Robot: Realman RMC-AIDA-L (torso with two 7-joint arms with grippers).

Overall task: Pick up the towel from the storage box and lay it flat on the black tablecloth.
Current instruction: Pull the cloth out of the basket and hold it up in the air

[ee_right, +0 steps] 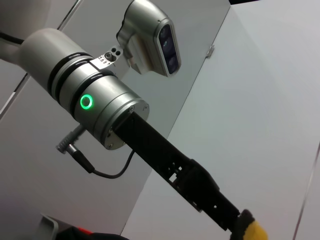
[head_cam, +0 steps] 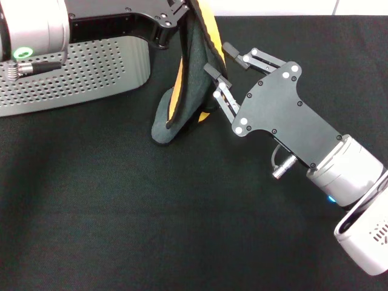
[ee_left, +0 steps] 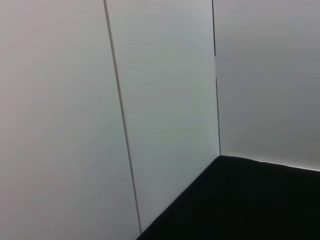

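At the left of the head view the storage box point(head_cam: 91, 73) was seen standing on the black tablecloth point(head_cam: 121, 218), its perforated wall partly covered by the raised left arm. The left hand point(head_cam: 176, 15) was held high, just beside the near corner of the box, and appeared to be clamped on the top of the towel point(head_cam: 188, 85), though its fingertips were cut off by the frame edge; in the right wrist view the same hand point(ee_right: 240, 222) was seen closed on a bit of yellow cloth. The towel hung below that hand as a narrow, folded drape, dark grey-green with a yellow-orange edge showing, and its lowest fold was touching or almost touching the tablecloth. Just to the right of the drape, the right hand point(head_cam: 227, 63) was held with its fingers about half open, one finger point(head_cam: 219, 90) lying against the towel's side edge and nothing gripped. The lift out of the box was judged to be done and the spreading step to be in hand. For the next move, a closing of the right hand on the hanging edge was judged to be called for, followed by the two hands being drawn apart and lowered so that the cloth could be laid flat.
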